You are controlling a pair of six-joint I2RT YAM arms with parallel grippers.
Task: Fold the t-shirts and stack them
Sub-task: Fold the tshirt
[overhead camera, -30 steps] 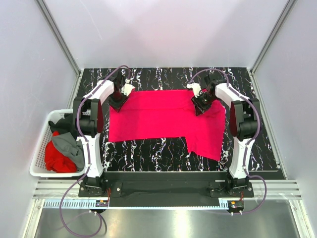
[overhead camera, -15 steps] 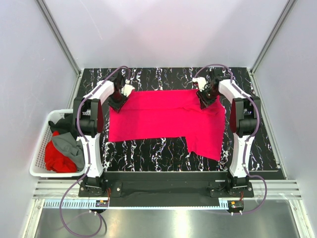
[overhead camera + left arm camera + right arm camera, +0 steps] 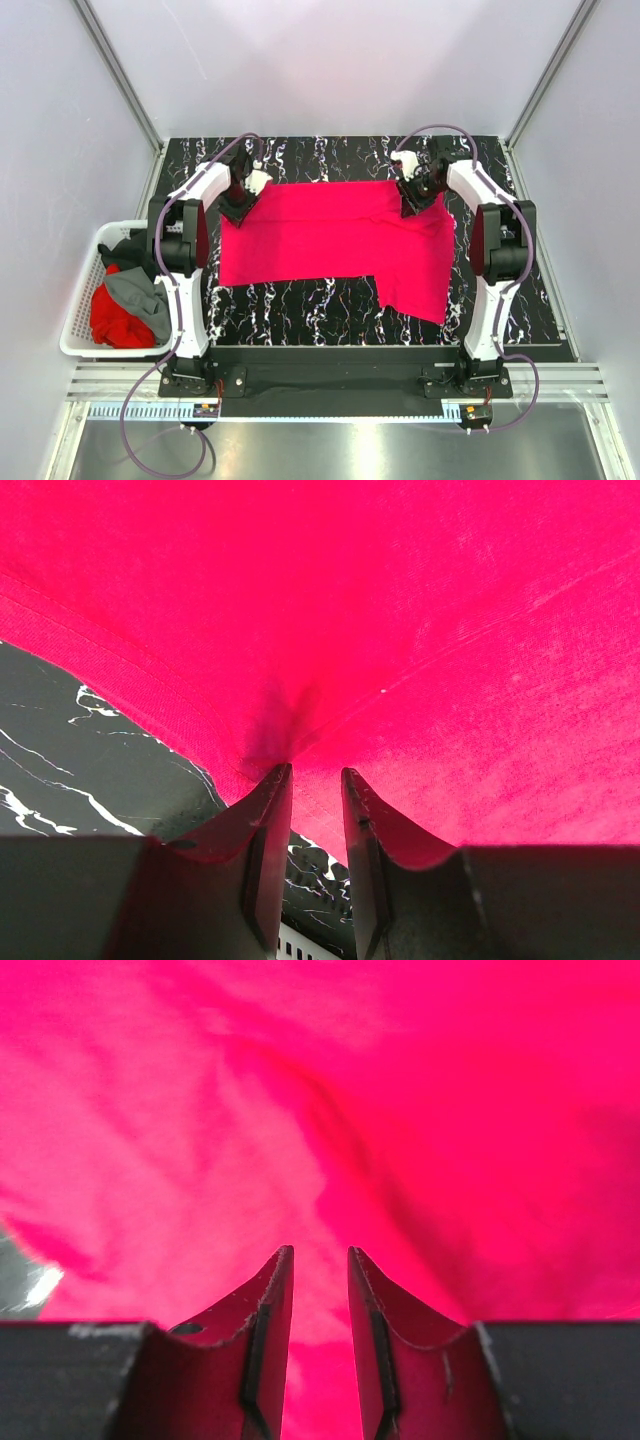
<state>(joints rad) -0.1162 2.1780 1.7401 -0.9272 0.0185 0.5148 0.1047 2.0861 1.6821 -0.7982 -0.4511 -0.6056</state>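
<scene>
The left gripper point(image 3: 315, 772) has its jaws drawn to a narrow slot, with the crimson-pink t-shirt point(image 3: 330, 235) below the tips and nothing nipped between them, close by the hem where the marbled table point(image 3: 60, 760) shows just beside them; the right gripper point(image 3: 320, 1250) is equally narrow, with cloth filling the slot and creases running to the tips, but I judge it only hovering over the same shirt, holding nothing; each is over one end of the far edge, so the shirt's long axis runs straight from one pair of jaws to the other, and the body spreads from both toward the arm bases, reaching further below the right jaws; neither arm is nearer, so the fold looks a two-handed one, far edge brought over to near; well off outward of the left jaws and nearer the arm bases, the white basket point(image 3: 75, 335) holds a grey t-shirt point(image 3: 140, 295) and a red t-shirt point(image 3: 112, 322).
</scene>
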